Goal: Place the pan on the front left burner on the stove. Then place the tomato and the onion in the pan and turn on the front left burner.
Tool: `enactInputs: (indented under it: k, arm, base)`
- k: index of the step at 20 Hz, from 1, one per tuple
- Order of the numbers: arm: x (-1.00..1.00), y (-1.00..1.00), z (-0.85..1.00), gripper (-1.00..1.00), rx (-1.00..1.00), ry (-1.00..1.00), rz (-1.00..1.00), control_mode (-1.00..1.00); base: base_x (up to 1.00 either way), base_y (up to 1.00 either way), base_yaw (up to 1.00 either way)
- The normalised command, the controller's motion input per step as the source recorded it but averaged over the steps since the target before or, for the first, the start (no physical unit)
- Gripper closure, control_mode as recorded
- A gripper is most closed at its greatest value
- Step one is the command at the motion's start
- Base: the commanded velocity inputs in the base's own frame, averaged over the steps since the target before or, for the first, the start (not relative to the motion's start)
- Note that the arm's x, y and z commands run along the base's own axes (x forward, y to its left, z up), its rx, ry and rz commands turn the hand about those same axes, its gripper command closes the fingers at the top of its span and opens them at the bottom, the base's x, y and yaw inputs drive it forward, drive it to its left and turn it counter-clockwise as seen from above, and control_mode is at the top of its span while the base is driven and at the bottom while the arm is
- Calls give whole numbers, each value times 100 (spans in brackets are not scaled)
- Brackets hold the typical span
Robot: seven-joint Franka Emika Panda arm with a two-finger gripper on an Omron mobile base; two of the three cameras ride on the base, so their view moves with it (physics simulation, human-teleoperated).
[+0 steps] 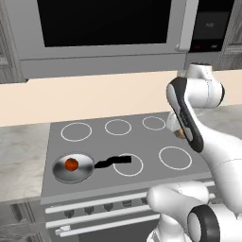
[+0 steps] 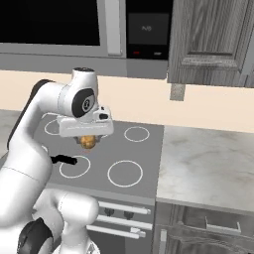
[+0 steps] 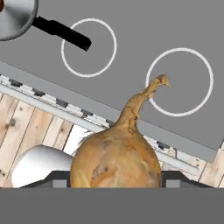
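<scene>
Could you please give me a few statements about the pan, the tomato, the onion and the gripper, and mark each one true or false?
1. The pan sits on the front left burner of the stove. True.
2. The tomato lies on the bare cooktop. False: it is in the pan.
3. The gripper holds the onion in the air above the stove. True.
4. The onion is already in the pan. False: it is in the gripper, away from the pan.
5. The pan's handle points toward the front middle ring. True.

You've got a golden-tan onion (image 3: 116,159), red-orange tomato (image 1: 71,164) in the shiny steel pan (image 1: 83,173), grey stove (image 1: 99,144) with white rings
</scene>
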Motion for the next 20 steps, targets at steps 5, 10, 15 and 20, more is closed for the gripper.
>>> enactInputs:
  k: [5,10,15,20]
  arm:
    - [8,13,0,100,5,0,-31,-100]
    - [-21,54,0,100,4,-17,-13,-100]
    - [-5,64,0,100,1,-21,-9,-100]
    - [0,75,0,100,0,-20,-5,-100]
  base:
    - [0,0,0]
    - [0,0,0]
    - [0,0,0]
    - [0,0,0]
